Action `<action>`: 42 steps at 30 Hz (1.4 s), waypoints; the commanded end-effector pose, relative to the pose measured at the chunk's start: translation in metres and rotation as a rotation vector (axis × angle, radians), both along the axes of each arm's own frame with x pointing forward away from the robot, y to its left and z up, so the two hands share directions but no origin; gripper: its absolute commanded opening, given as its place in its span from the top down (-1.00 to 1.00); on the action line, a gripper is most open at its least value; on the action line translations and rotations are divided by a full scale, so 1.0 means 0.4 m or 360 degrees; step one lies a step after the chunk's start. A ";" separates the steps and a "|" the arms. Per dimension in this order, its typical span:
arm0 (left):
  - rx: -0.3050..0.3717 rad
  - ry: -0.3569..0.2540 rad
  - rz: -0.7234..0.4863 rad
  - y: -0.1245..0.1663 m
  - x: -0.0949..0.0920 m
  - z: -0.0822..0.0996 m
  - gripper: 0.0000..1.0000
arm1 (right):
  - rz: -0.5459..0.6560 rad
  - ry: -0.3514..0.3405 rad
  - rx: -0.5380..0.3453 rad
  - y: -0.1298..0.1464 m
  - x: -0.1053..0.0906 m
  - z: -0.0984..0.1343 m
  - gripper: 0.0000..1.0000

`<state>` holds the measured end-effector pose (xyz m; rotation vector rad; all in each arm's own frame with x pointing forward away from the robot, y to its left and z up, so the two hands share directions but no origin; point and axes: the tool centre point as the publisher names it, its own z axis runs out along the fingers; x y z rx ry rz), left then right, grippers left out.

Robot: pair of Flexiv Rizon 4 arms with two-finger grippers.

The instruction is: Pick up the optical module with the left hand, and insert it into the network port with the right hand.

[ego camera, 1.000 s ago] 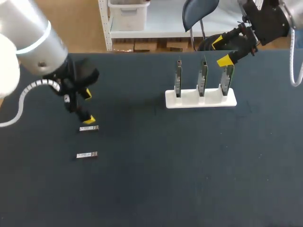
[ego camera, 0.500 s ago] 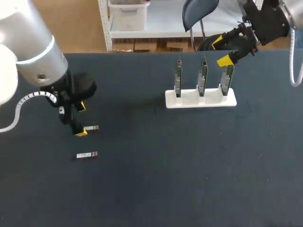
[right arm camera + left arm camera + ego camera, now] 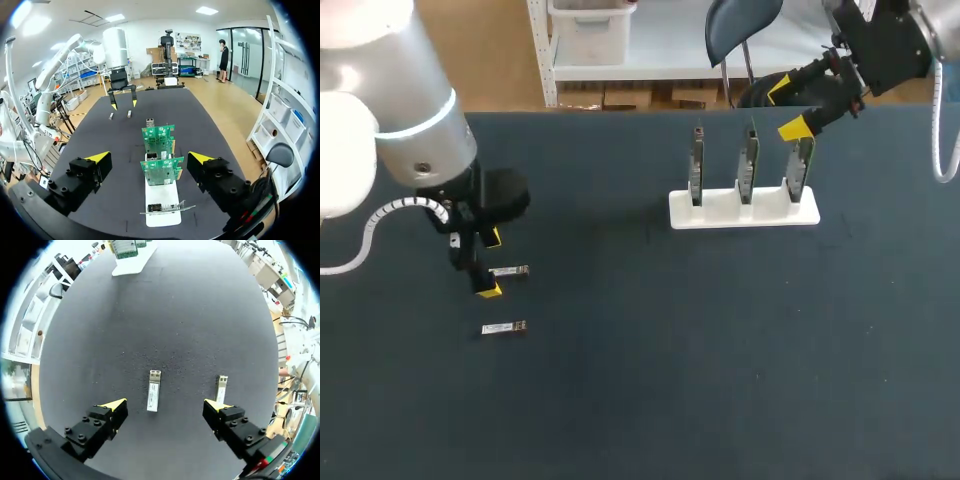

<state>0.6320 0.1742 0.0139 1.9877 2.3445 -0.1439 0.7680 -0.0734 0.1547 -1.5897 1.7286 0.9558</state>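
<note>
Looking down from the head view, you find the left gripper [image 3: 492, 263] low over the dark table [image 3: 720, 360], well apart from the white stand [image 3: 744, 211] and out toward your left arm's side of it. Its fingers are spread, gripping nothing. One optical module [image 3: 508, 271] lies flat on the table close by them, and a second module [image 3: 504, 327] lies farther still from the white stand. Three network cards [image 3: 748, 163] stand upright in the white stand. The right gripper [image 3: 786, 108] hangs above the card at the stand's right end, with its yellow tips apart.

From the left wrist view, the left gripper [image 3: 165, 405] is wide open. The optical module [image 3: 154, 390] lies between its fingers, touching neither. The second module [image 3: 220, 388] lies just ahead of one fingertip. The white stand [image 3: 131, 264] sits far ahead across the table.

From the right wrist view, the right gripper [image 3: 149, 157] is spread wide above the white stand [image 3: 161, 202], and the network cards [image 3: 162, 171] stand in a row between its fingers, untouched. Beyond the stand you can make out the left gripper [image 3: 123, 104] over both small modules.
</note>
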 end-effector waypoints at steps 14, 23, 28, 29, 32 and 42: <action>0.0055 0.0028 0.0035 0.009 0.012 -0.051 -1.00 | 0.0000 -0.0001 0.0001 0.001 0.001 -0.001 -1.00; 0.0069 0.0061 0.0020 0.017 0.018 -0.073 -1.00 | 0.0000 -0.0001 0.0001 0.001 0.001 -0.001 -1.00; 0.0071 0.0061 0.0011 0.018 0.029 -0.075 -1.00 | 0.0000 -0.0001 0.0001 0.001 0.001 -0.001 -1.00; 0.0073 0.0063 0.0005 0.017 0.030 -0.075 -1.00 | 0.0000 -0.0001 0.0001 0.001 0.001 -0.001 -1.00; 0.0073 0.0069 0.0001 0.017 0.034 -0.079 -1.00 | 0.0000 -0.0001 0.0001 0.001 0.001 -0.001 -1.00; 0.0071 0.0091 -0.0013 0.007 0.031 -0.086 1.00 | 0.0000 -0.0001 0.0001 0.001 0.001 -0.001 -1.00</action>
